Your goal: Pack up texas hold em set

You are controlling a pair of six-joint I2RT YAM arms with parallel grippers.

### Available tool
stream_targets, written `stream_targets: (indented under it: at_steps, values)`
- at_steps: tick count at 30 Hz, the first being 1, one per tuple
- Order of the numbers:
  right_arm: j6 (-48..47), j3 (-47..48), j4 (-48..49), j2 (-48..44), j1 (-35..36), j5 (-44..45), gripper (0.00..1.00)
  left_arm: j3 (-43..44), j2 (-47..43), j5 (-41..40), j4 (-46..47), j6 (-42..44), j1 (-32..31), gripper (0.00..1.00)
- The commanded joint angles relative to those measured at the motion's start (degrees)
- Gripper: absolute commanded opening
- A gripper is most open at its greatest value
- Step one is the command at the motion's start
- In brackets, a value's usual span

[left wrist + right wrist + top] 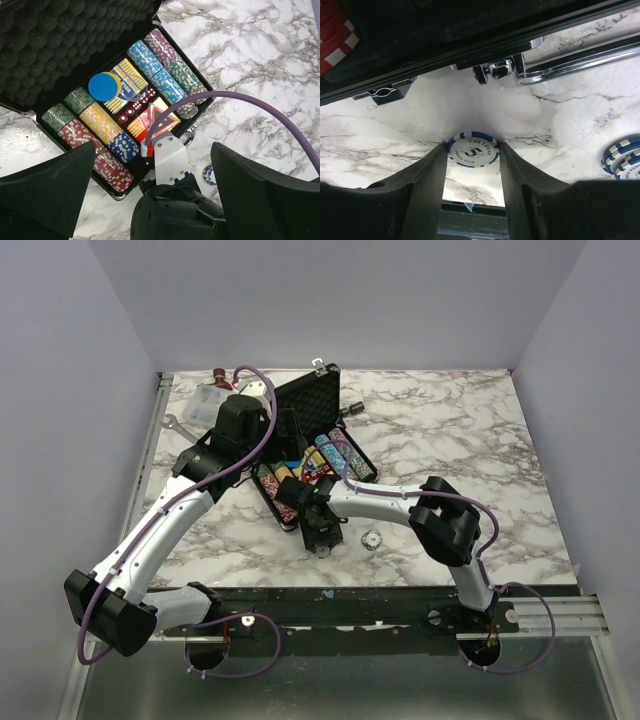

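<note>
The black briefcase [300, 400] lies open at the table's middle left, its foam lid raised at the back. In the left wrist view its tray [50, 135] holds multicoloured chip rows [165, 75], a blue disc [104, 86], red-yellow card boxes [156, 116] and red dice. My left gripper [275, 435] hovers over the case, open and empty [152, 200]. My right gripper [322, 537] is at the case's front edge, closing on a white-and-blue chip [472, 151] lying on the marble. Loose pale chips [372, 538] lie just right of it; they also show in the right wrist view [622, 157].
A clear plastic box [212, 400] and a silver wrench [172, 423] lie at the back left beside the case. A small dark object [353, 407] sits right of the lid. The case's silver latches [492, 70] and handle [580, 55] are just beyond my right fingers.
</note>
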Motion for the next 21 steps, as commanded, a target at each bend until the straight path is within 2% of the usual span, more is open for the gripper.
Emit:
stream_targets:
  at_steps: [1, 21]
  values:
    - [1.2, -0.6, -2.4, 2.2, 0.5, 3.2, 0.47, 1.4, -0.9, 1.2, -0.2, -0.3, 0.2, 0.97]
    - [3.6, -6.1, -3.5, -11.6, -1.8, 9.7, 0.42, 1.3, -0.2, 0.6, -0.1, -0.2, 0.2, 0.97]
